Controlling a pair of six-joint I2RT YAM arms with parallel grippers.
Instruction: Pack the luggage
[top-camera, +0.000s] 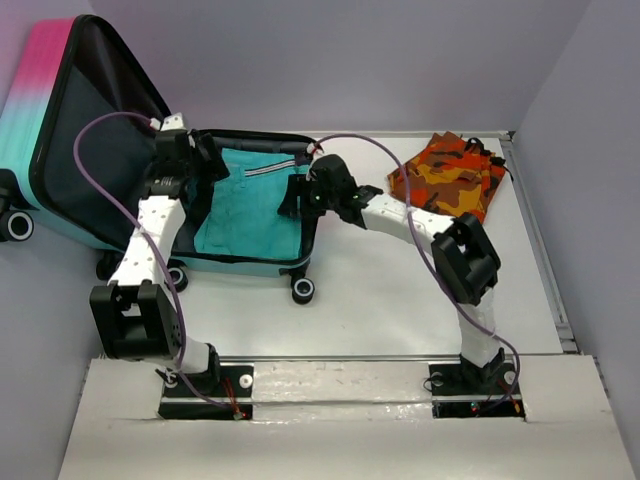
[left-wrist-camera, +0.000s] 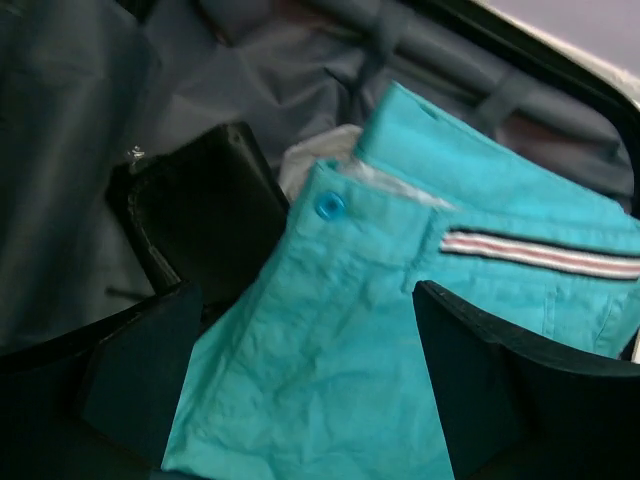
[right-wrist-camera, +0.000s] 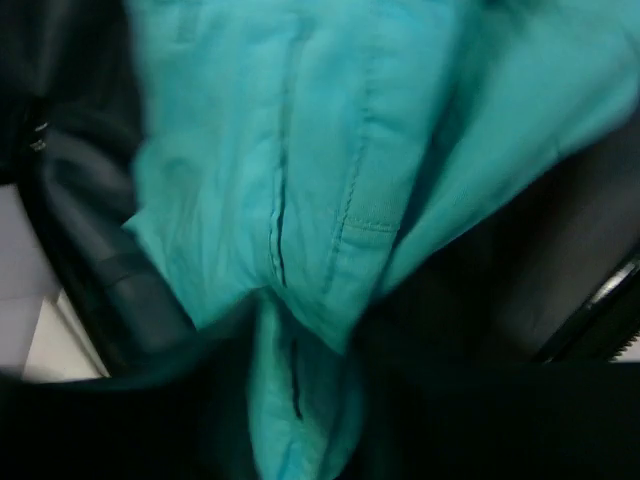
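Turquoise button (left-wrist-camera: 328, 206) on teal shorts (left-wrist-camera: 330, 350), left wrist view only.

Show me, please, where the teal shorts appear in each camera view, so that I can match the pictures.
Top external: the teal shorts lie in the open luggage, left of centre.
Left wrist: they fill the centre and right.
Right wrist: they take the upper middle, narrowing toward the bottom.
Shared landmark: the suitcase's dark lining.

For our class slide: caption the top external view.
Left gripper and right gripper at teal shorts in open luggage; orange garment outside.
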